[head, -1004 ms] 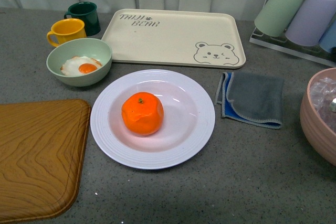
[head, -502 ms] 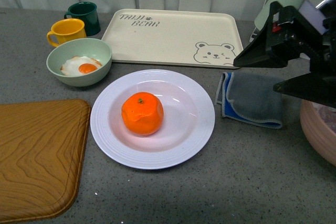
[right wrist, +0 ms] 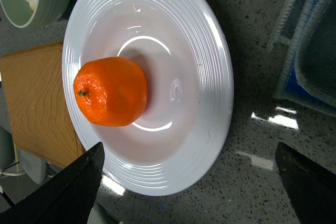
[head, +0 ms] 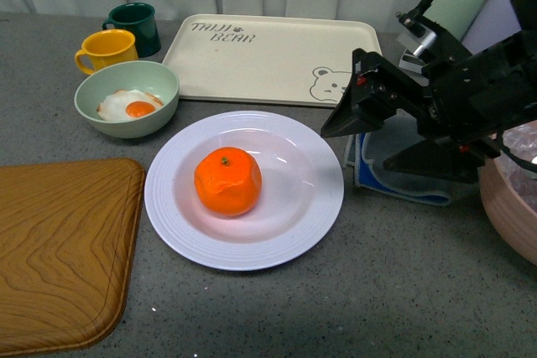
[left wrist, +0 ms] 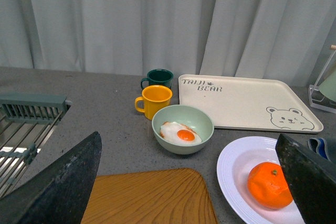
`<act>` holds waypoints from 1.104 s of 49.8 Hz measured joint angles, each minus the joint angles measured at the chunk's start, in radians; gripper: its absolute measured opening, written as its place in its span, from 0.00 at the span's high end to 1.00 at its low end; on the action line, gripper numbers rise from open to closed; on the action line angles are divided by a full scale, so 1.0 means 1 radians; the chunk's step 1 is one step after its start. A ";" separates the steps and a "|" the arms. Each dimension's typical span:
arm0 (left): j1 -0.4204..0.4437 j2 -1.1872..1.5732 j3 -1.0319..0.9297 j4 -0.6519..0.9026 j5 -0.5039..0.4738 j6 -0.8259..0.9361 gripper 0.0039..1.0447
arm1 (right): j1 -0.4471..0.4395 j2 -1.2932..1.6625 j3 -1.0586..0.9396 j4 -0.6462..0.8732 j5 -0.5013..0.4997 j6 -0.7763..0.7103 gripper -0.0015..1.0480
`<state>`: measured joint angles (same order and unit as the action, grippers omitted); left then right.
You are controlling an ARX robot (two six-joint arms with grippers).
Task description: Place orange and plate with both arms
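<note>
The orange (head: 227, 180) sits in the middle of the white plate (head: 315, 207) on the grey counter. Both also show in the right wrist view, orange (right wrist: 111, 91) and plate (right wrist: 210, 98), and in the left wrist view, orange (left wrist: 270, 184) and plate (left wrist: 233, 163). My right gripper (head: 365, 140) is open and empty, hovering just right of the plate's right rim, above a folded cloth. My left gripper (left wrist: 191, 192) is open and empty; it does not show in the front view, and its camera looks over the wooden board toward the plate.
A wooden board (head: 59, 249) lies left of the plate. A pale green bowl with a fried egg (head: 127, 98), a yellow mug (head: 105, 49), a dark green mug (head: 136, 27) and the cream bear tray (head: 277, 60) stand behind. A grey-blue cloth (head: 382, 169) and pink bowl (head: 508, 199) are right.
My right arm has come into view from the right and moved left and down to the plate's right rim. The orange and plate have not moved.
</note>
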<state>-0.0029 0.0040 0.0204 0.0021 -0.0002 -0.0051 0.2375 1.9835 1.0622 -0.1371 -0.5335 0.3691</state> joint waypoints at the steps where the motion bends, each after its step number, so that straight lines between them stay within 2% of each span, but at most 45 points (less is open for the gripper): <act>1: 0.000 0.000 0.000 0.000 0.000 0.000 0.06 | 0.003 0.010 0.006 0.000 -0.002 0.002 0.09; 18: 0.000 0.000 0.000 0.000 0.000 0.000 0.06 | 0.020 0.128 0.080 -0.023 -0.001 0.041 0.09; 24: 0.000 0.000 0.000 0.000 0.000 0.000 0.06 | 0.021 0.167 0.102 0.011 -0.034 0.105 0.09; 29: 0.000 0.000 0.000 0.000 0.000 0.000 0.06 | 0.018 0.200 0.103 0.096 -0.132 0.210 0.09; 33: 0.000 0.000 0.000 0.000 0.000 0.000 0.06 | 0.018 0.211 0.103 0.121 -0.160 0.269 0.09; 55: 0.000 0.000 0.000 0.000 0.000 0.000 0.06 | 0.019 0.275 0.113 0.191 -0.176 0.394 0.09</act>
<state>-0.0025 0.0036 0.0204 0.0021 -0.0002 -0.0048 0.2569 2.2589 1.1751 0.0540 -0.7097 0.7631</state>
